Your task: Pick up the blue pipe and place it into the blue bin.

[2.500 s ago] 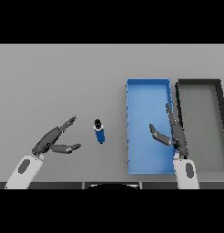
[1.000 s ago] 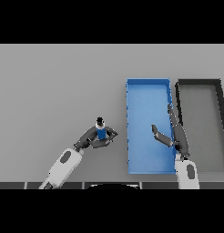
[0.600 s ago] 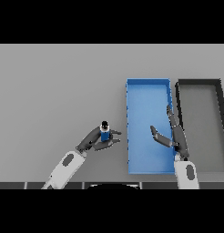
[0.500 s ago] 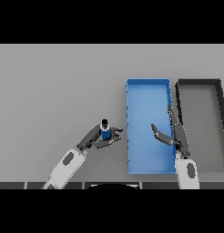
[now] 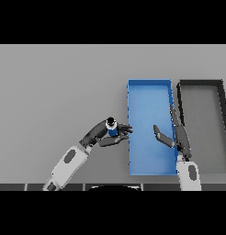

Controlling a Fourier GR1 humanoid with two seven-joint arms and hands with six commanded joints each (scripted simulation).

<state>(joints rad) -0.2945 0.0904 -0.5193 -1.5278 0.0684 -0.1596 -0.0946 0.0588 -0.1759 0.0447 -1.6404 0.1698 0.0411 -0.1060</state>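
Note:
The blue pipe (image 5: 111,127), short with a dark cap, is held upright in my left hand (image 5: 104,136), whose fingers and thumb curl round it. It hangs just left of the blue bin (image 5: 149,87), a long open tray standing lengthwise in the right half of the table. My right hand (image 5: 173,134) hovers over the bin's right side with straight fingers and holds nothing.
A dark grey bin (image 5: 200,84) of similar size stands right of the blue one, touching or nearly touching it. The grey table (image 5: 55,92) stretches to the left and back.
My left hand reached in from the lower left, closed on the pipe, lifted it and carried it right toward the blue bin. The right hand barely shifted.

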